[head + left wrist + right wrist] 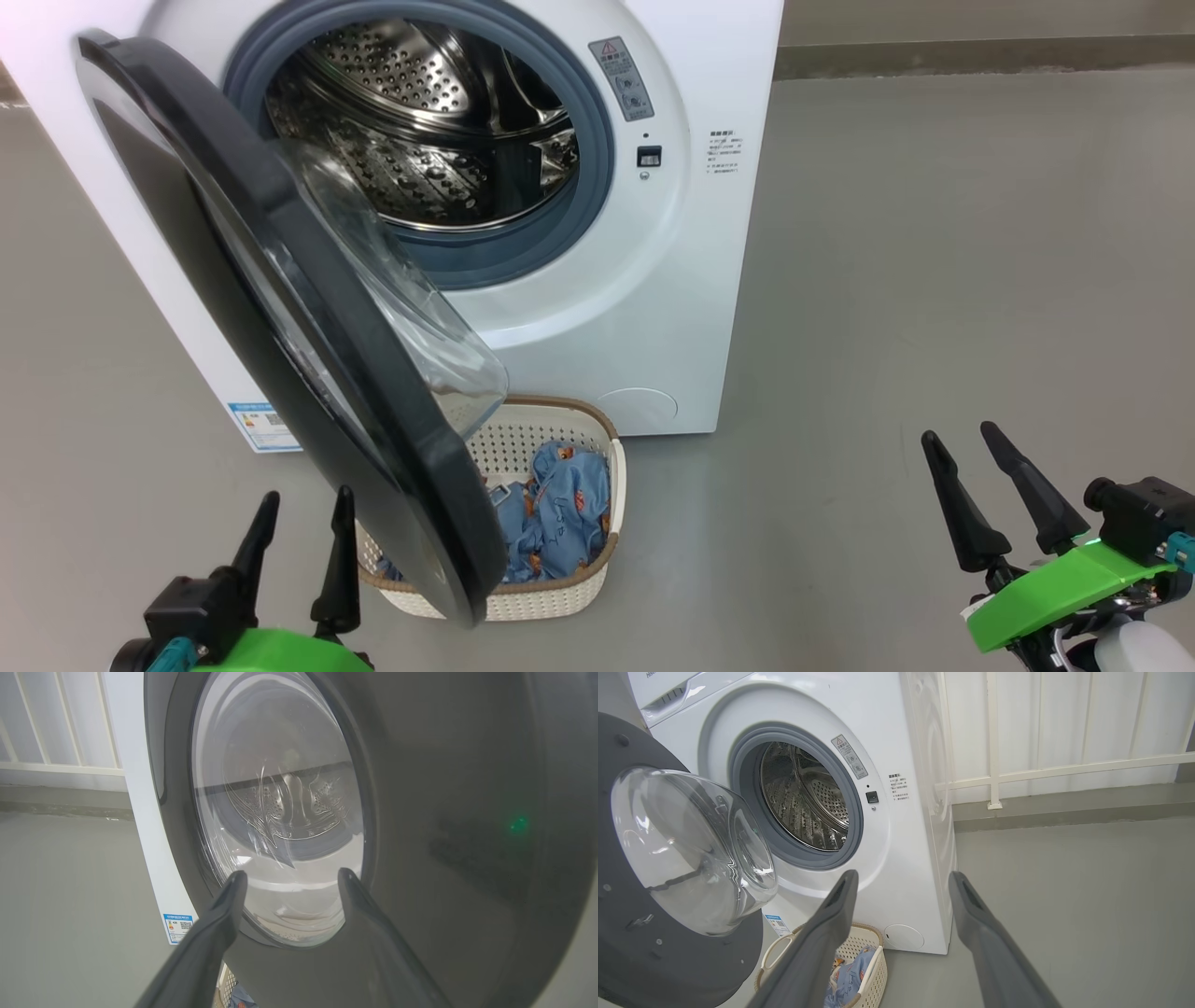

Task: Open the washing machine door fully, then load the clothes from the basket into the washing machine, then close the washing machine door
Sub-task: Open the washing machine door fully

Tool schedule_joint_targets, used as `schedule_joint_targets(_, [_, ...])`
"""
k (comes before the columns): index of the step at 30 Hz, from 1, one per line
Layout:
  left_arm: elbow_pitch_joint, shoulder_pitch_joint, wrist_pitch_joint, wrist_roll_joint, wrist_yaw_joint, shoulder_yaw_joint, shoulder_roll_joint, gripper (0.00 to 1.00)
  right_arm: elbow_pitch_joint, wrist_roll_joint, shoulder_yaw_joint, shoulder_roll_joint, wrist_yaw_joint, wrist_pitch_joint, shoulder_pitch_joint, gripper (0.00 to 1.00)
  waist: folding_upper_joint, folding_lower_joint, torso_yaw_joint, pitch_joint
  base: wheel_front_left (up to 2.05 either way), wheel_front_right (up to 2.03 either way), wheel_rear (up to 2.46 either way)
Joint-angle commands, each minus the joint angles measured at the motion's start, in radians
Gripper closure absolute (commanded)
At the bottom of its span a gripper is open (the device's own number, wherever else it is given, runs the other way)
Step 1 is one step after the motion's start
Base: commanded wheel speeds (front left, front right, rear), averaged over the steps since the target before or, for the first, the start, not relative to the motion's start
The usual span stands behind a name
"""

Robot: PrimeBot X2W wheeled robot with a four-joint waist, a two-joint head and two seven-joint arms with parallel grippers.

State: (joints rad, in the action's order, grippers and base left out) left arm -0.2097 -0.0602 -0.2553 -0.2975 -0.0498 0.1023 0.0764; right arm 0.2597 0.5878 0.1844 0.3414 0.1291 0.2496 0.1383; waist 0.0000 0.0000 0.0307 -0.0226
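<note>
While the washing machine door hangs partly open above the basket of clothes before the washing machine, left gripper and right gripper stand spread, holding nothing

The left gripper and right gripper each bear two long tapered black fingers on bright green housings with teal plugs.

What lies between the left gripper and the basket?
The open washing machine door: in the head view its black rim stands between the left gripper and the basket.
</note>
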Motion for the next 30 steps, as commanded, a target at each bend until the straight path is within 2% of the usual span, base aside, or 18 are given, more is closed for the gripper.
schedule_joint_targets(1, [0.022,-0.021,-0.006,0.005,0.004,-0.037,0.015,0.00,-0.022,-0.012,0.020,0.011,0.002,0.012,-0.010,0.00,0.0000,0.0000,0.000,0.000,0.00,0.00,0.00])
schedule_joint_targets(14, [0.017,-0.024,-0.006,0.002,0.004,-0.038,0.015,0.00,-0.023,-0.010,0.024,0.009,0.002,0.012,-0.007,0.00,0.0000,0.0000,-0.001,0.000,0.00,0.00,0.00])
schedule_joint_targets(16, [0.015,-0.025,-0.006,0.002,0.004,-0.038,0.015,0.64,-0.023,-0.011,0.025,0.009,0.002,0.012,-0.007,0.00,0.0000,0.0000,-0.001,0.000,0.00,0.00,0.00])
schedule_joint_targets(17, [0.015,-0.026,-0.006,0.001,0.004,-0.038,0.016,0.85,-0.023,-0.011,0.025,0.008,0.002,0.012,-0.007,0.00,0.0000,0.0000,0.000,0.000,0.00,0.00,0.00])
schedule_joint_targets(18, [0.015,-0.026,-0.006,0.002,0.004,-0.038,0.016,1.00,-0.023,-0.011,0.025,0.008,0.002,0.012,-0.007,0.00,0.0000,0.0000,0.000,-0.001,0.00,0.00,0.00])
schedule_joint_targets(26, [0.080,-0.039,-0.006,0.018,0.008,-0.039,0.017,1.00,-0.023,-0.013,0.019,0.006,0.002,0.012,-0.010,0.00,0.0000,0.0000,0.007,-0.004,0.00,0.00,0.00])
schedule_joint_targets(30, [0.171,-0.049,-0.006,0.039,0.018,-0.038,0.016,1.00,-0.025,-0.015,0.016,0.003,0.002,0.012,-0.014,0.00,0.0000,0.0000,0.013,-0.006,0.00,0.00,0.00])
